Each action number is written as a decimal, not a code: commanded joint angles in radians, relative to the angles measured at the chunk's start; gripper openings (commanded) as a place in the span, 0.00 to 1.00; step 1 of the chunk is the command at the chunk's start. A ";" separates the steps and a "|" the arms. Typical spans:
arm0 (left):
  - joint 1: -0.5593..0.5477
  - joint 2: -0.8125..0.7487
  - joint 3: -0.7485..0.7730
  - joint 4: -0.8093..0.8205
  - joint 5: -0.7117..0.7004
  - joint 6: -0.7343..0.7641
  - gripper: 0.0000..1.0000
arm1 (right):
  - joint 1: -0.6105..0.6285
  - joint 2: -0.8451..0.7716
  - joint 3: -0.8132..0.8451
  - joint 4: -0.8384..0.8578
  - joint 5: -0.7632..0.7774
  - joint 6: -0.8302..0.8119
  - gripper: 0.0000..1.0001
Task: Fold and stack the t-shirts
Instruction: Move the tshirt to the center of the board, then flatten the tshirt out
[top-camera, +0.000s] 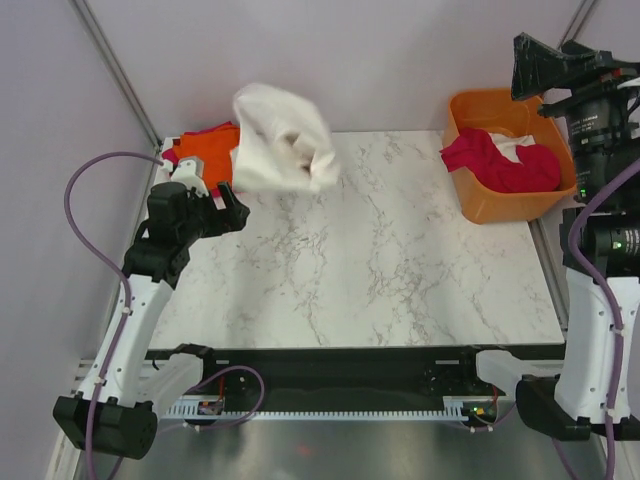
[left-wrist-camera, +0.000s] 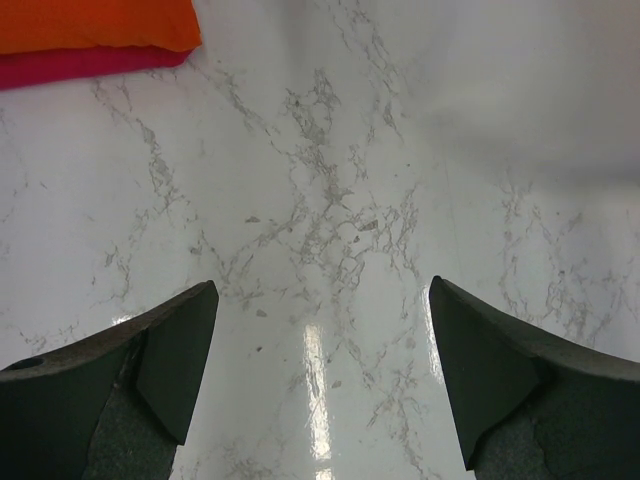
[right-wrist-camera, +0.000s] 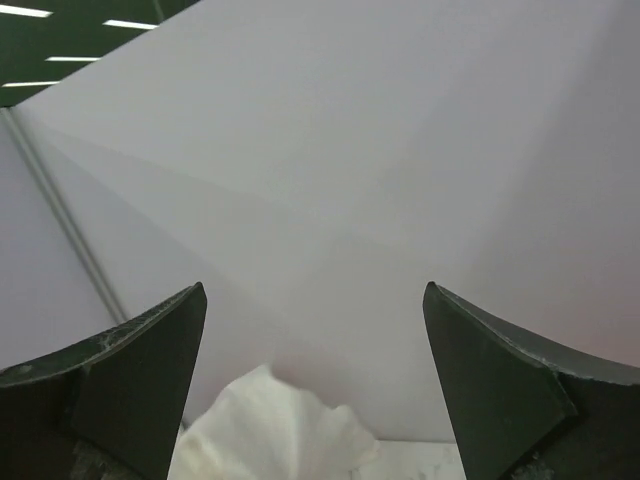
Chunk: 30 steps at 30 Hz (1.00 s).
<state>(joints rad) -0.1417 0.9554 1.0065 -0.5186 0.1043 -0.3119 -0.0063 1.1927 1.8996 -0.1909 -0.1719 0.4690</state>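
Step in hand: getting the white t-shirt (top-camera: 285, 140) laid out on the table (top-camera: 400, 270) for folding. It was bunched at the back left, overlapping the folded orange t-shirt (top-camera: 205, 150); I couldn't tell if it rested or was airborne. A magenta t-shirt (top-camera: 500, 160) waited in the orange tub (top-camera: 470, 105). Next, I judged: pinch two corners and spread it flat. My left gripper (left-wrist-camera: 325, 300) hovered well above bare marble near the stack, jaws wide, empty. My right gripper (right-wrist-camera: 315, 300) was raised high, facing the back wall, jaws wide, holding nothing.
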 joint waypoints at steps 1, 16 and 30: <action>-0.004 -0.027 -0.005 0.026 -0.031 0.039 0.94 | -0.001 0.051 -0.168 -0.160 0.253 -0.102 0.98; -0.006 0.175 -0.003 -0.032 -0.130 -0.217 0.81 | 0.504 0.498 -0.429 -0.162 -0.084 -0.107 0.92; -0.006 0.203 -0.322 0.061 -0.219 -0.497 0.80 | 0.643 0.682 -0.373 -0.171 -0.107 -0.159 0.91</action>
<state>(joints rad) -0.1436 1.1542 0.6983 -0.5507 -0.0814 -0.7406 0.6415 1.8790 1.5097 -0.3824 -0.2653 0.3359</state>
